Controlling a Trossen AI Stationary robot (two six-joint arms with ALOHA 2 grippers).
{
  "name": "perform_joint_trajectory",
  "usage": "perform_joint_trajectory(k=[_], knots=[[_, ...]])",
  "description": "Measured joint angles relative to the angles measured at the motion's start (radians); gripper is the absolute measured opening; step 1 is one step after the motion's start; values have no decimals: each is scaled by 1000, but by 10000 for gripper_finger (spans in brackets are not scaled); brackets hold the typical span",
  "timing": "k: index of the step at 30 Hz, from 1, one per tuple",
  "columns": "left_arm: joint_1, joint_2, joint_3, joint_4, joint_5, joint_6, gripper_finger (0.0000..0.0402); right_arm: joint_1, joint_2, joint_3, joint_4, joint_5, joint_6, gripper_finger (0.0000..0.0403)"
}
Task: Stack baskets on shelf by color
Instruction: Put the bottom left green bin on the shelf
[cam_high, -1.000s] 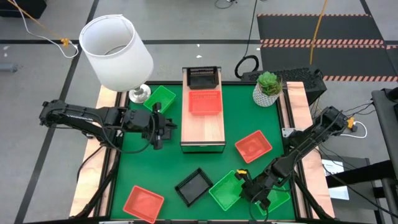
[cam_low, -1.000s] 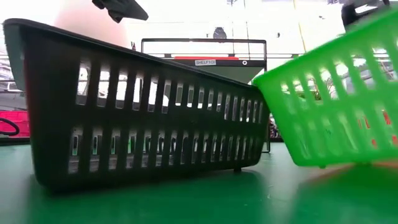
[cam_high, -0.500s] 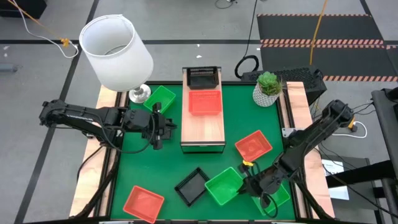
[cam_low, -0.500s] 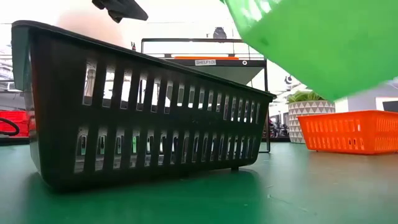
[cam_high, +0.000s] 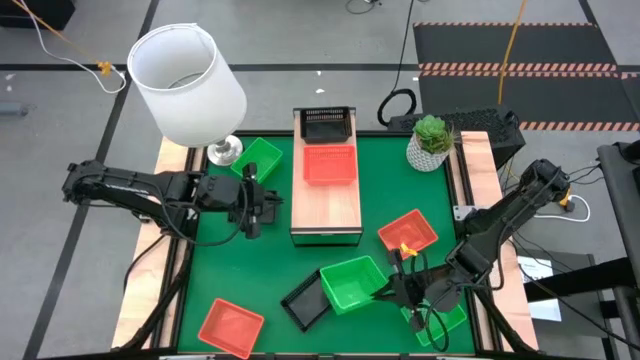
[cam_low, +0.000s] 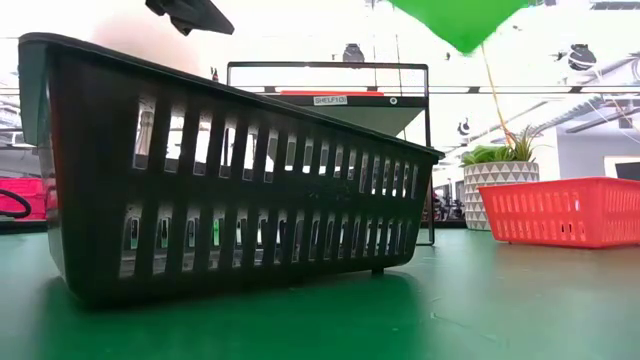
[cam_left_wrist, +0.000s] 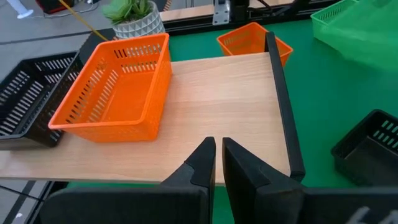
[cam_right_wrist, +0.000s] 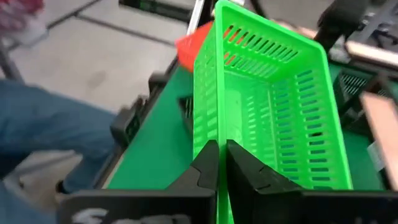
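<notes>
Right gripper (cam_high: 392, 291) is pinched shut on the near wall of a green basket (cam_high: 350, 282), carrying it up off the mat, partly over the black basket (cam_high: 305, 299). Basket sticks out ahead of the fingers, pointing left across the table. The shelf (cam_high: 326, 200) lies up-left from it, with a red one (cam_high: 329, 163) and a black one on it already, so prob needs a swing that way. Arm's stretched low from the right edge. Left gripper (cam_left_wrist: 216, 163) hovers by the shelf's left side, fingers nearly together, holding nothing
</notes>
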Motion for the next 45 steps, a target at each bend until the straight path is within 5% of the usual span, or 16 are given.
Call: perform_joint_trajectory(k=[12,30,45], knots=[[-2,-81,0,-130,-80,-127,33,-39,0,222,-200,259,-63,4],[-2,-83,0,-140,-81,-133,33,-315,67,258,-41,250,-472,9],[-2,-83,0,-140,-98,-129,33,-434,162,257,-114,171,-422,12]])
